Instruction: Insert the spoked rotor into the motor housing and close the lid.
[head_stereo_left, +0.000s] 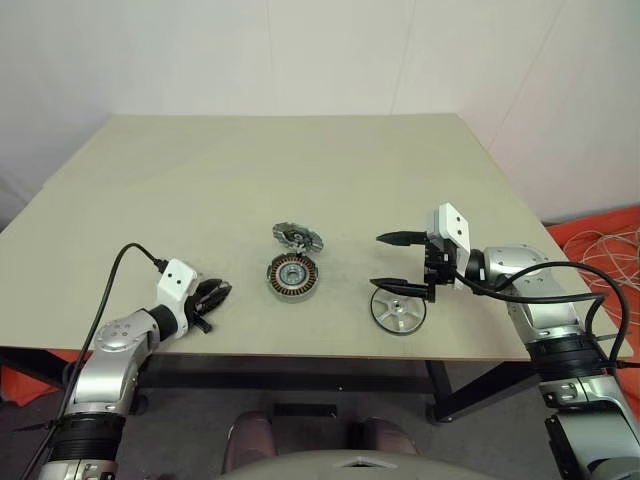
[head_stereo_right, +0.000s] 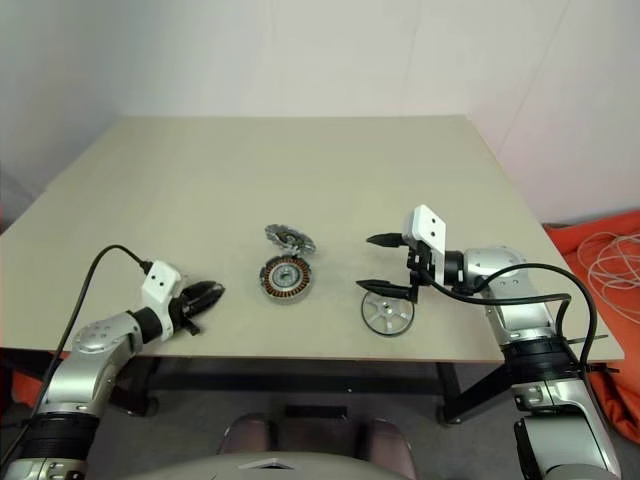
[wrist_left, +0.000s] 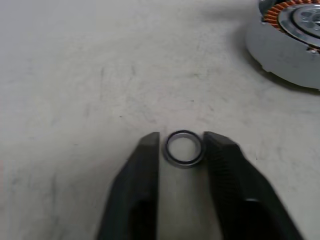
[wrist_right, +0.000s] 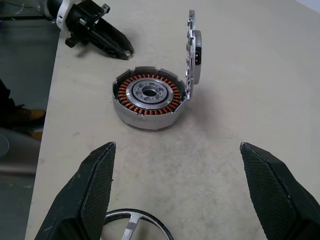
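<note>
The spoked rotor (head_stereo_left: 398, 311) is seen flat on the tabletop (head_stereo_left: 300, 180), just under the right gripper (head_stereo_left: 400, 262), whose fingers are spread wide and empty. A tiny ring (wrist_left: 184, 148) is flanked by the left gripper's (wrist_left: 182, 142) nearly closed fingers, beside the motor housing (head_stereo_left: 292, 277).

Beige table (head_stereo_left: 250, 170) on dark legs (head_stereo_left: 470, 395), set against plain white walls (head_stereo_left: 300, 50). Orange sheet (head_stereo_left: 600, 235) with coiled white cable (head_stereo_left: 612, 250) lay on floor, right side.

Copper-wound motor housing (wrist_right: 148, 98), beige table (head_stereo_left: 300, 170)
</note>
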